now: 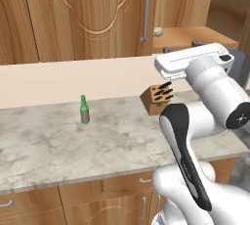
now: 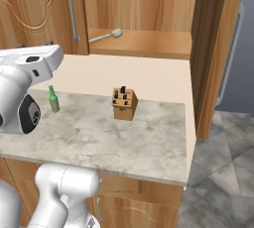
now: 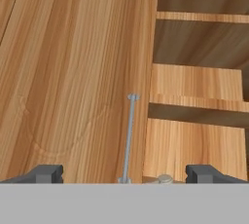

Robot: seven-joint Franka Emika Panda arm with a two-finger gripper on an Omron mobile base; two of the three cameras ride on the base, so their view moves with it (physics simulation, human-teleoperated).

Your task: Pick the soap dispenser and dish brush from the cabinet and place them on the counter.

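Jaws [image 3: 124, 174] are standing wide apart, gripping nothing; both dark fingertips [image 3: 44, 173] are showing at the bottom of the hand view, well separated. Arm is rising from the base, elbow bent, with the white hand [image 1: 193, 60] held level above the table's [image 1: 73, 141] back edge and pointing at the cabinet [image 1: 93, 13].

Table: green bottle [image 1: 85, 110] is standing upright toward the left, knife block [image 2: 124, 104] sitting toward the right, well apart from it, with bare marbled surface lying between and in front of both.

Beyond the table, the hand camera is facing the closed carved door's edge, with the bar handle [image 3: 128, 138] running straight up between the fingertips. Right of that handle the cabinet is standing open. Dish brush [image 2: 105, 35] is lying on the inner shelf [image 2: 149, 43] near the left side, round head pointing right; rest of the shelf surface is lying bare. Soap dispenser: cannot tell where it is.
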